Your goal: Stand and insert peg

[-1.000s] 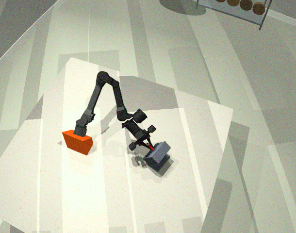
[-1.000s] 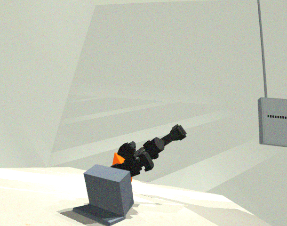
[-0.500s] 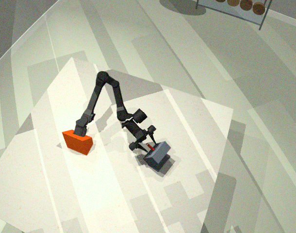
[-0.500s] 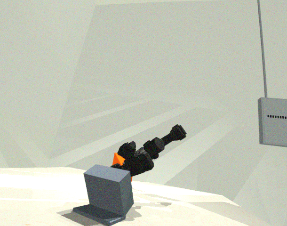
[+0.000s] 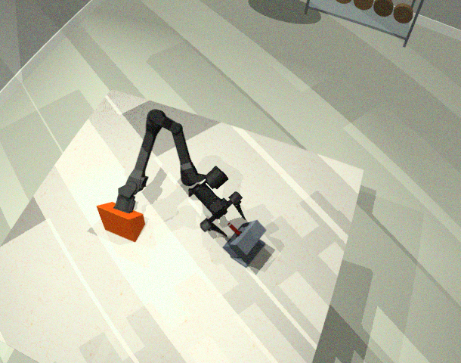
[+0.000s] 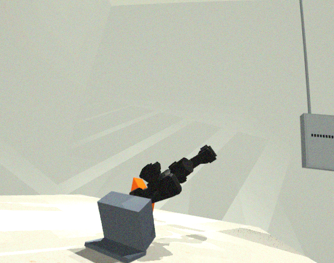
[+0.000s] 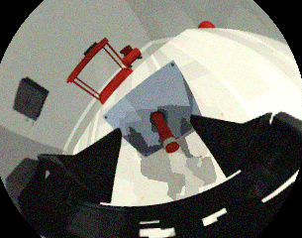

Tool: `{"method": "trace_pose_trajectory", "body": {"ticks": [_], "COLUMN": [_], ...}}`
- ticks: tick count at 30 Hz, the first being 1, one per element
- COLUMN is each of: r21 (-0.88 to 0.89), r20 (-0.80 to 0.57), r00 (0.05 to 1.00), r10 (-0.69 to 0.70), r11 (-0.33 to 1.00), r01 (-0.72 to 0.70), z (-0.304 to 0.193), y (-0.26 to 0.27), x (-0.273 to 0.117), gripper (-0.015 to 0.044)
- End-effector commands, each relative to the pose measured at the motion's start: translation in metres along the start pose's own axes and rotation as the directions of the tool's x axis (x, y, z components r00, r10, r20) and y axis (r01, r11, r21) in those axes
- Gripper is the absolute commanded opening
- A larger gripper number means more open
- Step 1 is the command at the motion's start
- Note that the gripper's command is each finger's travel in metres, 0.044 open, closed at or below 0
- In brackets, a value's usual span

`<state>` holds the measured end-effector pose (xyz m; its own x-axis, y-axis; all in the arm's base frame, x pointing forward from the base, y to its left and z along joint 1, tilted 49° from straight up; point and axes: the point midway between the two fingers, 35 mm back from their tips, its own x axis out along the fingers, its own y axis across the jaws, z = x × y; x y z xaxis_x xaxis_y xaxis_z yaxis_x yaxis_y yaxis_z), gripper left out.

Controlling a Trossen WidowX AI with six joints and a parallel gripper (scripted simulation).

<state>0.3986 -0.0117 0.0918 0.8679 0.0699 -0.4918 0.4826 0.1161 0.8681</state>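
The red peg (image 5: 233, 228) (image 7: 163, 130) sticks out of the sloped blue-grey panel (image 5: 252, 237) (image 6: 124, 221) (image 7: 155, 94), with its inner end inside the dark hole. Its banded end points outward, toward the wrist camera. How deep the inner end sits is hidden. My gripper (image 5: 236, 228) (image 7: 156, 124) is wide open, with one black finger on each side of the peg and a gap to both. The fingertips are close to the panel's face. In the exterior view the panel hides the peg and the fingertips.
The arm stands on an orange block (image 5: 119, 226) (image 6: 138, 183) at the other side of the pale table (image 5: 176, 312). The panel's foot (image 6: 113, 249) rests on the table. A red frame (image 7: 86, 67) and a dark box (image 7: 30, 98) show in the background of the wrist view.
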Motion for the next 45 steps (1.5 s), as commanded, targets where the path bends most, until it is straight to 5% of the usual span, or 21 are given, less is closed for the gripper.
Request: {"method": "trace_pose_trajectory", "body": {"ticks": [1, 45], "r21": [-0.002, 0.002], "r20": [-0.006, -0.004], "r00": [1.0, 1.0], "r10": [-0.008, -0.009], "r11": [1.0, 1.0], "r01": [0.008, 0.009], "z": [-0.001, 0.003], "y": [-0.003, 0.005], "x": [-0.005, -0.047], "gripper": [0.044, 0.044]}}
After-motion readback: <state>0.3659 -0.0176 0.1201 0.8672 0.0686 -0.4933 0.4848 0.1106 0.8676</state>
